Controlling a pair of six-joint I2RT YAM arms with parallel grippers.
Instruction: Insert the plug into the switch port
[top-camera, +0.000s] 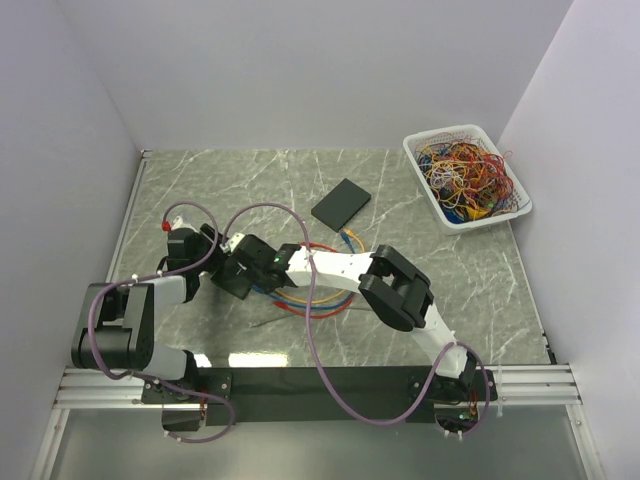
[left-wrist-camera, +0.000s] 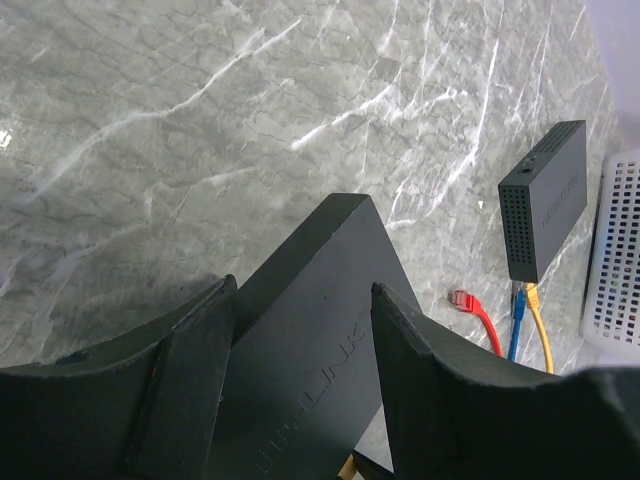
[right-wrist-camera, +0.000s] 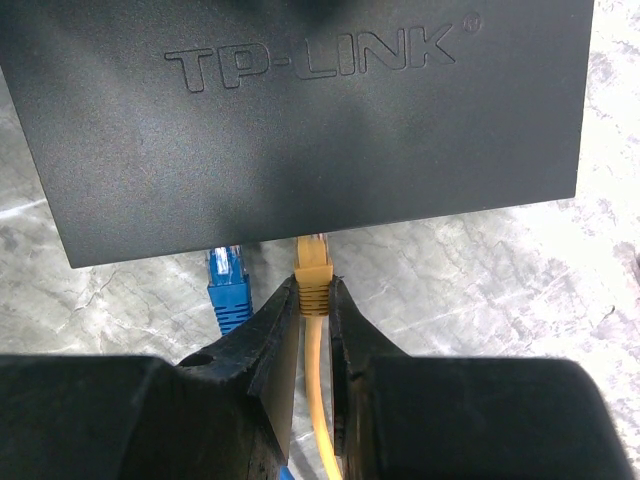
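This looks like a robotics lab bench, not a home or office. Plain white panels (top-camera: 300, 70) box in a grey marble-look table (top-camera: 250, 180). Two arms (top-camera: 400, 290) are bolted to a metal rail (top-camera: 525, 382) at its near edge. A white basket (top-camera: 428, 188) heaped with tangled wires (top-camera: 470, 175) sits far right. A network switch (top-camera: 341, 203) and patch cables (top-camera: 349, 240) lie out.
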